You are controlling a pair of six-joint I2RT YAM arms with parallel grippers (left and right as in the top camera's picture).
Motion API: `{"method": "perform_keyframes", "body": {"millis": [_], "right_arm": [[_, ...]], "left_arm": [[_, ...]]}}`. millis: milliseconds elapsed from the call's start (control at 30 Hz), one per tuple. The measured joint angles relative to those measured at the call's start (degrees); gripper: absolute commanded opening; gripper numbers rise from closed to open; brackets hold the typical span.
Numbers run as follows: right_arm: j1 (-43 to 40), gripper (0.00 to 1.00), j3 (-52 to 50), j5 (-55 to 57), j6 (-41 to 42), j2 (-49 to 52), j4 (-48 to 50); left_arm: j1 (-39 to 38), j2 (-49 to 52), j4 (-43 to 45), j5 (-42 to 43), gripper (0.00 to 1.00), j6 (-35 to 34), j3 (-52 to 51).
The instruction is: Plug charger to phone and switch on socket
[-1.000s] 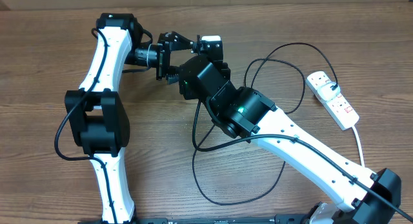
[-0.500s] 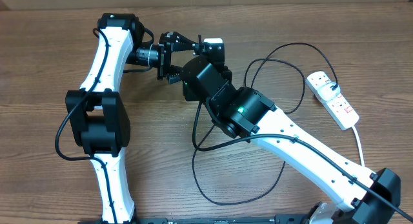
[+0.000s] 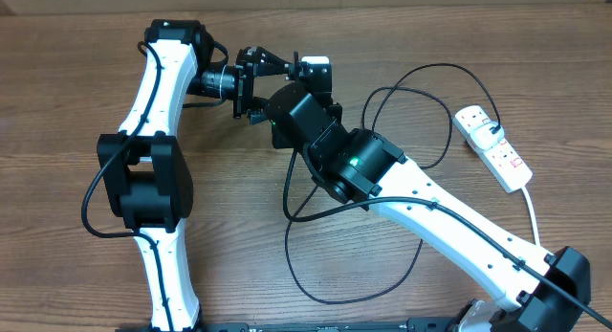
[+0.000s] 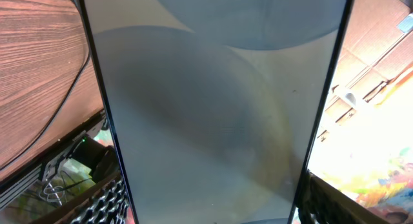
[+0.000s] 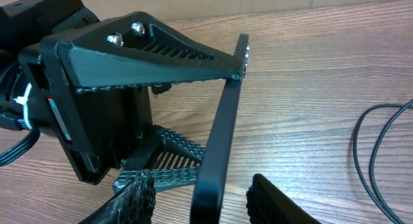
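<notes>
The left gripper [image 5: 222,114] clamps the phone [image 5: 219,140] edgewise (screen toward its camera); the right gripper's [image 5: 200,198] fingers straddle the phone's near edge, parted.

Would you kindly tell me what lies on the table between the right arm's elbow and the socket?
Loops of the charger cable lie there on the table, between the right arm and the socket; the overhead view shows it.
</notes>
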Motion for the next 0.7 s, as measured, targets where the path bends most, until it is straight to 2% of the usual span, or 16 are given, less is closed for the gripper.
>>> {"method": "perform_keyframes", "body": {"millis": [400, 700], "right_arm": [[0.0, 0.40, 0.0, 2.9, 0.0, 2.3, 0.0], [0.0, 0.39, 0.0, 4.3, 0.0, 2.6, 0.0]], "left_arm": [[0.0, 0.0, 0.0, 0.0, 0.76, 0.0, 0.0], [0.0, 0.0, 0.1, 0.0, 0.76, 0.0, 0.0]]}}
